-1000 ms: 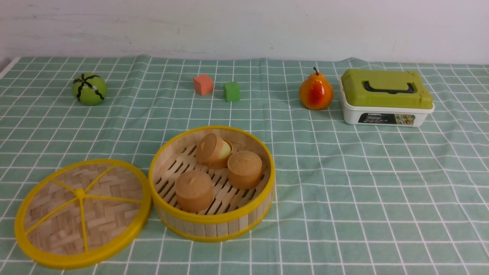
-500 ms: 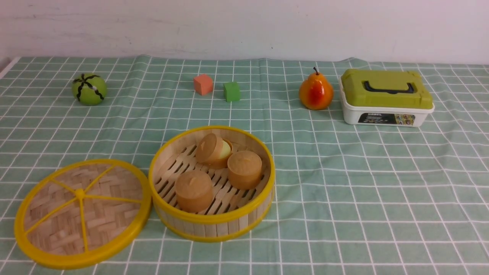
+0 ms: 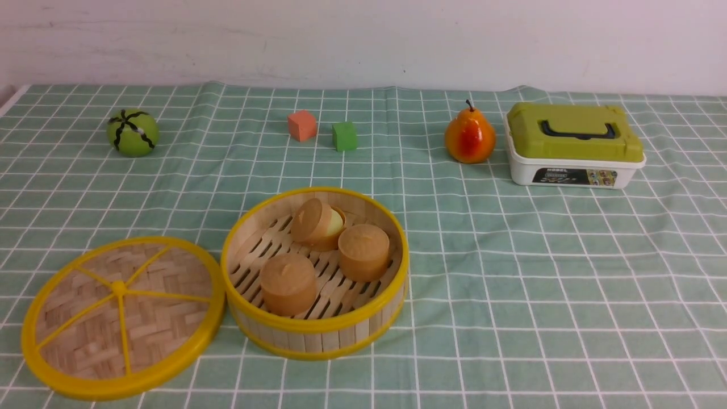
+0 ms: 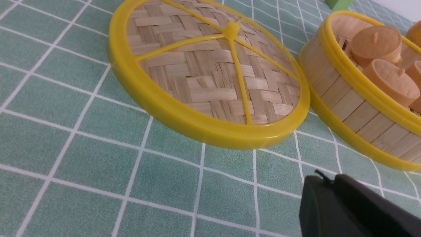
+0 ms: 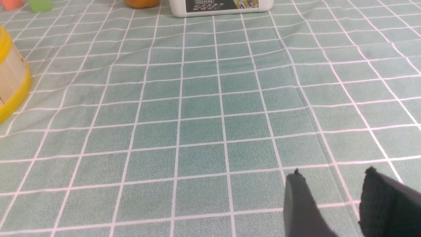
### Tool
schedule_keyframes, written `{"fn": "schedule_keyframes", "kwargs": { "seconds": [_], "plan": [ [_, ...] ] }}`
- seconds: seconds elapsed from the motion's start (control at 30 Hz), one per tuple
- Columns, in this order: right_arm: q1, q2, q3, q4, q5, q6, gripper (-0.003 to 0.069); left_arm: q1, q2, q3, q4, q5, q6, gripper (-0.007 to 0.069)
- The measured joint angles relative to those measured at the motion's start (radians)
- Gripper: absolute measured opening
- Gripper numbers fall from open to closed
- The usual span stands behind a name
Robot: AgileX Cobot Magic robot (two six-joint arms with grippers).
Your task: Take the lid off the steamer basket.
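1. Two grippers, and neither one shows in the front view. The left gripper point(image 4: 329, 184) appears only as dark fingers pressed together at the edge of its wrist view, jaws closed on nothing, hanging above the checked cloth point(image 4: 82, 158).
2. The right gripper point(image 5: 332, 184) shows two dark fingers point(image 5: 296, 197) with a clear gap between them, so it stands parted and holds nothing, over bare cloth.
3. Just beyond the left gripper lies the lid point(image 4: 210, 75), off the basket, flat on the cloth with its woven face and yellow spokes up.
4. In the front view the lid point(image 3: 122, 315) sits at the near left, its rim touching or all but touching the steamer basket point(image 3: 315, 335) on its right.
5. The steamer basket point(image 4: 348, 105) is uncovered, and three tan lidded cups point(image 3: 288, 283) rest on its slatted floor; one of them has its lid tipped open.
6. Further out, a green ball point(image 3: 132, 132) sits far left, an orange cube point(image 3: 301, 125) and a green cube point(image 3: 344, 136) stand side by side at the back middle.
7. A pear point(image 3: 469, 136) stands just beside a white box with a green top point(image 3: 573, 145) at the far right.
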Motion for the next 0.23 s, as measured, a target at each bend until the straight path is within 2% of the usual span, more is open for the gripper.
{"fn": "schedule_keyframes", "kwargs": {
  "seconds": [0.23],
  "plan": [
    [0.000, 0.000, 0.000, 0.000, 0.000, 0.000, 0.0241, 0.000, 0.000, 0.000, 0.000, 0.000, 0.000, 0.0053]
  ]
}}
